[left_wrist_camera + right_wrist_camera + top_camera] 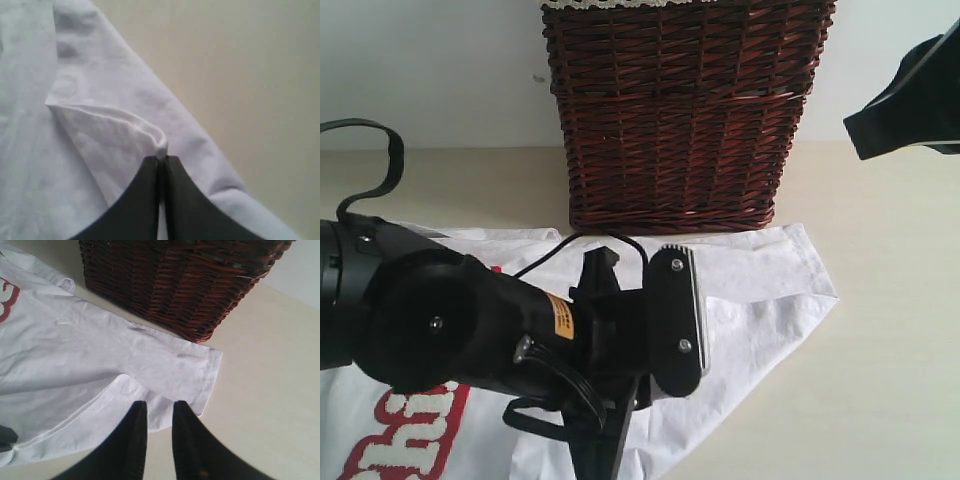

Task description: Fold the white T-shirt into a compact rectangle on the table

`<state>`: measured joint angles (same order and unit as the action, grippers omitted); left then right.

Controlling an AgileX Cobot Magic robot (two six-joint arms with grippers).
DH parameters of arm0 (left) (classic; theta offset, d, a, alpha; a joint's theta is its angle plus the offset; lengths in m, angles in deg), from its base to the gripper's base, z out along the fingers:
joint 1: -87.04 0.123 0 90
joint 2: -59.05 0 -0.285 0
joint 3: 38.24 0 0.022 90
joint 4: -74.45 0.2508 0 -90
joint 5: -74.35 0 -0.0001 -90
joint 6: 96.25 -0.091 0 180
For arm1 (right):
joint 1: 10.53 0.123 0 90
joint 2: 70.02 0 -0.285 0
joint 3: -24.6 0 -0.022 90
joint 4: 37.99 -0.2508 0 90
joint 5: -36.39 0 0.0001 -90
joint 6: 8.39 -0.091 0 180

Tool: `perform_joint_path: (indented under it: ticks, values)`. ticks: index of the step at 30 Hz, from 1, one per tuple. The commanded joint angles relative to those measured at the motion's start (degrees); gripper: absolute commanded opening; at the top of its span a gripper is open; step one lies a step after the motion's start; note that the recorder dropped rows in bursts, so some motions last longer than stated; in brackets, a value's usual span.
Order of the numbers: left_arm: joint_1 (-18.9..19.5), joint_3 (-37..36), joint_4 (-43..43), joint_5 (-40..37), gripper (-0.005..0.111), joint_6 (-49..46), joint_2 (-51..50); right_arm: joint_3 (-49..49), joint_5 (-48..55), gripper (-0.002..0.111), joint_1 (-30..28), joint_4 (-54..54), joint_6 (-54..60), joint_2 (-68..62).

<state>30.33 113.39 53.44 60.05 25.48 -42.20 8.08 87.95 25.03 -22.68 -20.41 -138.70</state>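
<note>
The white T-shirt point(760, 270) lies spread on the table point(890, 390), its red-outlined letters point(410, 430) showing at the lower left. My left arm point(520, 330) reaches over its middle. In the left wrist view, my left gripper point(161, 159) is shut on a raised fold of the T-shirt's edge point(150, 131). My right gripper point(159, 407) hovers well clear of the shirt, jaws a little apart with nothing between them. In the exterior view the right arm point(905, 100) hangs high at the right, away from the cloth.
A dark brown wicker basket point(685, 110) stands at the back of the table, just behind the shirt's upper edge. Bare table point(270, 390) lies to the right of the shirt. A black cable point(380, 165) loops at the far left.
</note>
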Motion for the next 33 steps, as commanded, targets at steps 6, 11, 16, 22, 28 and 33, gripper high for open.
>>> perform_joint_path:
  ticks: [6,11,16,22,28,33]
  values:
    - [-10.9,4.6,-6.0,1.4,0.000,0.4,1.7,0.3,-0.6,0.019,-0.3,0.0,0.4,0.1]
    - [-17.5,8.5,-8.2,2.9,0.000,0.4,1.7,0.3,-0.5,0.019,-0.3,0.0,0.4,0.1]
    - [-22.9,9.3,-8.9,3.1,0.000,0.4,0.8,0.3,-0.5,0.019,-0.3,0.0,0.4,0.1]
    - [-25.5,9.3,-13.3,2.9,0.005,1.0,-3.5,0.3,-0.3,0.019,-0.3,0.0,0.4,0.1]
    - [-26.0,9.3,-14.6,2.9,0.056,1.0,-6.3,0.3,-0.4,0.019,-0.3,0.0,0.5,0.1]
    - [-26.0,9.3,-14.5,3.0,0.062,1.0,-5.1,0.3,-0.2,0.019,-0.3,0.0,0.5,0.1]
